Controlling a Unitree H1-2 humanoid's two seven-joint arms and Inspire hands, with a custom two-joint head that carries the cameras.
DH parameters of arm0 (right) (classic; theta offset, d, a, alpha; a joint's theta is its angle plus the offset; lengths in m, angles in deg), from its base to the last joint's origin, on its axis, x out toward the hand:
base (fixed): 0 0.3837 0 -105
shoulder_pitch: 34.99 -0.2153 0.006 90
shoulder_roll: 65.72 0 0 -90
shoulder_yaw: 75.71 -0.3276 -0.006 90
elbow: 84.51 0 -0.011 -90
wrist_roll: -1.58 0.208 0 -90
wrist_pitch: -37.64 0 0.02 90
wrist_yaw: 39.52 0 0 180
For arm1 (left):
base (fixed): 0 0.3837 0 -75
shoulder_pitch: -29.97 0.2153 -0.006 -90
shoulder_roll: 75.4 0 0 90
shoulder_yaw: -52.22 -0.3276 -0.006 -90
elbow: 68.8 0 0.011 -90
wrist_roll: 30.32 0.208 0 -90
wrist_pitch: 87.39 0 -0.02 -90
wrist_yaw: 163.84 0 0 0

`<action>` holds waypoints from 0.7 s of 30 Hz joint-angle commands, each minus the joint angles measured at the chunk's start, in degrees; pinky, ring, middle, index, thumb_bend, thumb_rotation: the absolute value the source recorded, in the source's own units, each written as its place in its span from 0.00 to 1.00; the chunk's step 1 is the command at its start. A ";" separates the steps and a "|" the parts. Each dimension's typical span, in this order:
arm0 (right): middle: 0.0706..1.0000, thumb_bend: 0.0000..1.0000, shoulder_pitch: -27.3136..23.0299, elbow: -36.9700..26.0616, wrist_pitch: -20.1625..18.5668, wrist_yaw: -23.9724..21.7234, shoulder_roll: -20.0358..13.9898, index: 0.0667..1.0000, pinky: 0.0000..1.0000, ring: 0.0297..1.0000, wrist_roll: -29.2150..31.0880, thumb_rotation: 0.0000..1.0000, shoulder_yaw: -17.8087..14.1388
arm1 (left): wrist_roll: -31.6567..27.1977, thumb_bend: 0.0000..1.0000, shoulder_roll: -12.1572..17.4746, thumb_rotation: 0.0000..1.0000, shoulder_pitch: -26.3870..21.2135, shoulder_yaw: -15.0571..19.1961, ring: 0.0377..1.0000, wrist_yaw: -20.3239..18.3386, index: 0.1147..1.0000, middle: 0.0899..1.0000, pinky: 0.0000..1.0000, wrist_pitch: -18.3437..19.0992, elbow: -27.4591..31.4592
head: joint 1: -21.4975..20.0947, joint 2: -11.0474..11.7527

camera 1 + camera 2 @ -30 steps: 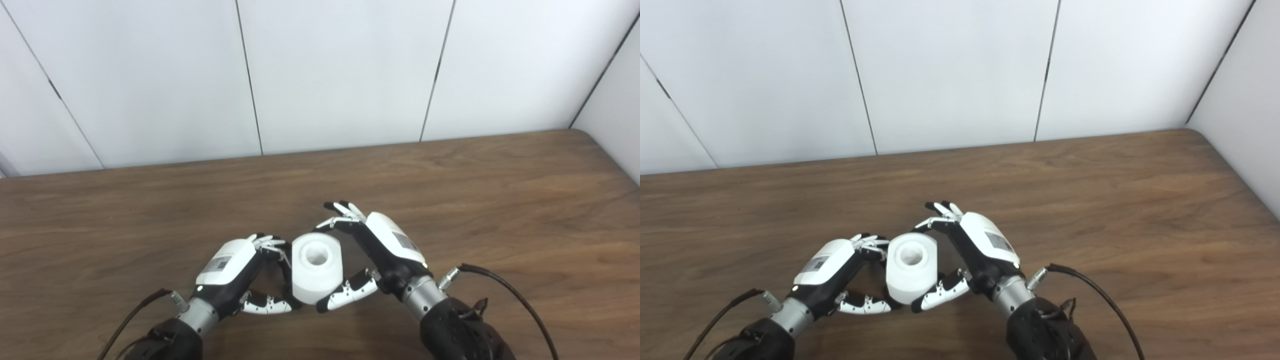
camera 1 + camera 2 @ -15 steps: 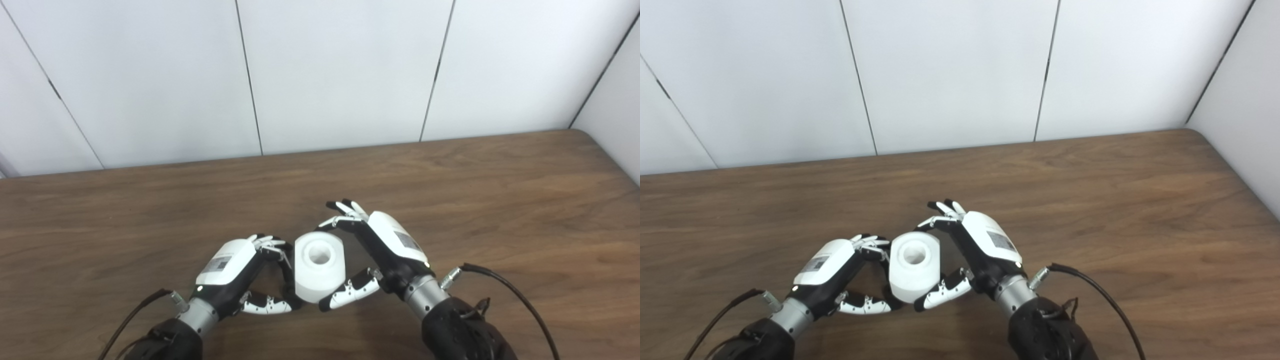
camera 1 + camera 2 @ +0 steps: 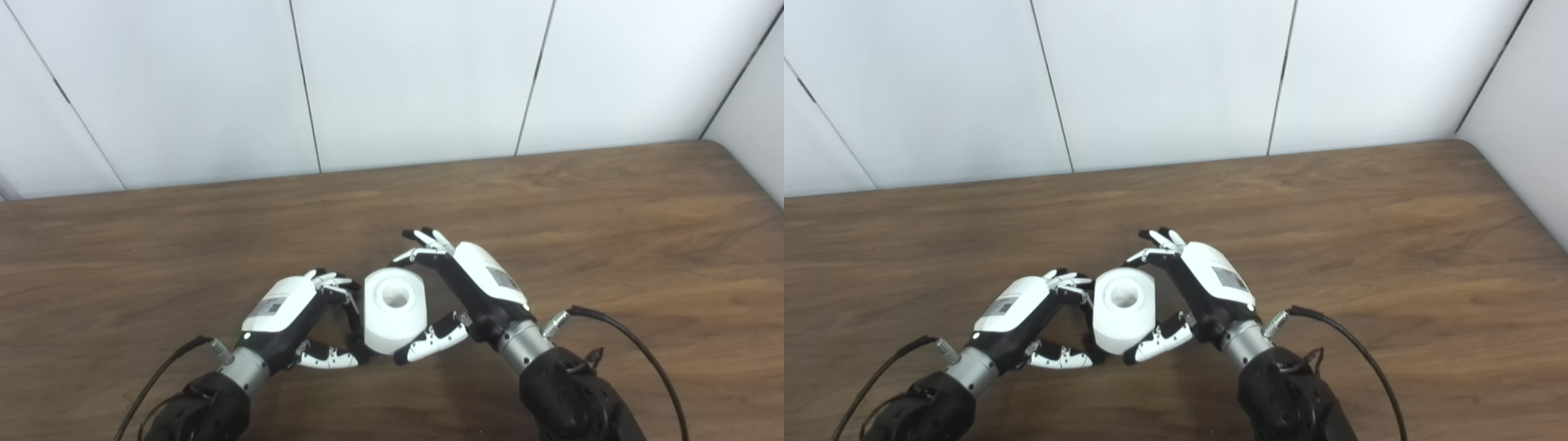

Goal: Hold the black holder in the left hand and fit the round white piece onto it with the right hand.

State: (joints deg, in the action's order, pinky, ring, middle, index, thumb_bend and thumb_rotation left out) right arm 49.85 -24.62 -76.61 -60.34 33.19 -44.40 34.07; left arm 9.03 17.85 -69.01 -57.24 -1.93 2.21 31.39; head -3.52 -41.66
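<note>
Round white piece [image 3: 394, 312]: one, a stubby cylinder with a round hole in its upper face, stood between the two hands near the front of the bench [image 3: 612, 245]. Whether its base rested on the wood or hung just above could not be told.

Black holder [image 3: 354, 317]: one, only a thin dark strip of it showed, just left of the white piece and touching it, mostly hidden by the left hand's fingers [image 3: 327, 282]. Whether the piece was seated on it could not be told.

Left hand [image 3: 294, 318]: one, curled about the holder, fingers over the top and thumb [image 3: 327, 358] reaching under toward the white piece; a closed grasp on the holder.

Right hand [image 3: 468, 294]: one, cupped around the white piece's right side, fingertips [image 3: 422, 242] at its far upper edge and thumb [image 3: 429, 343] against its near lower edge; holding the piece.

Bench: one, dark wood grain.

Wall panels [image 3: 416, 79]: white, behind the bench.

Cables [image 3: 637, 361]: two, one black lead trailing from each wrist.
</note>
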 commanded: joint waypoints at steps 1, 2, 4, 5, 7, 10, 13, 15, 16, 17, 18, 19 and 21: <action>0.94 0.51 -0.36 -1.48 0.88 -0.67 0.09 0.44 0.84 1.00 -0.38 0.14 0.65 | 0.48 0.52 -0.03 0.04 -1.14 0.08 0.91 0.29 0.41 0.83 0.99 -0.26 1.94 | 0.16 -0.08; 0.94 0.51 -0.34 -1.51 0.86 -0.67 0.12 0.44 0.85 1.00 -0.41 0.14 0.74 | 0.53 0.52 -0.08 0.04 -1.14 0.06 0.91 0.17 0.41 0.83 0.99 -0.11 2.04 | 0.33 -0.14; 0.94 0.51 -0.36 -1.55 0.80 -0.77 0.14 0.44 0.85 1.00 -0.45 0.14 0.90 | 0.77 0.52 -0.18 0.04 -1.14 0.02 0.91 0.01 0.41 0.83 0.99 0.08 2.21 | 0.51 -0.17; 0.94 0.51 -0.40 -1.59 0.73 -0.90 0.13 0.44 0.86 1.00 -0.47 0.14 0.99 | 0.91 0.52 -0.23 0.04 -1.15 0.00 0.91 -0.15 0.41 0.83 0.99 0.22 2.32 | 0.60 -0.16; 0.94 0.51 -0.47 -1.66 0.64 -1.10 0.10 0.44 0.86 1.00 -0.58 0.14 1.17 | 0.81 0.52 -0.33 0.04 -1.16 0.02 0.91 -0.32 0.41 0.84 0.99 0.35 2.37 | 0.77 -0.19; 0.94 0.51 -0.52 -1.79 0.51 -1.22 0.08 0.44 0.87 1.00 -0.76 0.14 1.37 | 0.71 0.52 -0.44 0.04 -1.16 0.02 0.91 -0.44 0.41 0.84 0.99 0.53 2.36 | 1.07 -0.23; 0.94 0.51 -0.59 -2.05 0.30 -1.72 0.05 0.44 0.87 1.00 -0.93 0.14 1.57 | 0.96 0.52 -0.55 0.04 -1.21 -0.09 0.91 -0.64 0.41 0.84 1.00 0.85 2.52 | 1.24 -0.37; 0.95 0.51 -0.60 -2.17 0.26 -2.05 0.09 0.44 0.87 1.00 -1.01 0.14 1.69 | 1.03 0.52 -0.62 0.04 -1.22 -0.12 0.91 -0.73 0.41 0.84 1.00 1.01 2.64 | 1.24 -0.43; 0.95 0.51 -0.57 -2.21 0.28 -2.16 0.12 0.44 0.87 1.00 -1.07 0.14 1.74 | 1.07 0.52 -0.68 0.04 -1.21 -0.11 0.91 -0.77 0.41 0.84 1.00 1.12 2.73 | 1.25 -0.49; 0.95 0.51 -0.55 -2.23 0.30 -2.24 0.15 0.44 0.88 1.00 -1.12 0.14 1.76 | 1.11 0.52 -0.72 0.04 -1.20 -0.10 0.91 -0.80 0.41 0.84 1.00 1.21 2.79 | 1.25 -0.49; 0.95 0.51 -0.54 -2.24 0.32 -2.47 0.06 0.44 0.88 1.00 -1.19 0.14 1.87 | 1.15 0.52 -0.77 0.04 -1.19 -0.10 0.91 -0.79 0.42 0.84 1.00 1.23 2.83 | 1.27 -0.51; 0.95 0.50 -0.53 -2.24 0.33 -2.66 -0.01 0.44 0.88 1.00 -1.29 0.14 1.95 | 1.19 0.52 -0.79 0.04 -1.19 -0.10 0.91 -0.77 0.41 0.84 1.00 1.23 2.84 | 1.27 -0.51; 0.95 0.50 -0.49 -2.29 0.28 -2.96 -0.07 0.44 0.88 1.00 -1.45 0.14 2.04 | 1.24 0.52 -0.85 0.04 -1.17 -0.09 0.91 -0.82 0.41 0.84 1.00 1.31 2.94 | 1.32 -0.58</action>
State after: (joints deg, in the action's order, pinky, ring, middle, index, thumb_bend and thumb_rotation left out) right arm 49.85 -25.66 -76.66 -62.46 33.21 -45.11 35.81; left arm 10.24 17.42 -69.01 -57.26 -2.92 3.62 32.25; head -2.20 -42.19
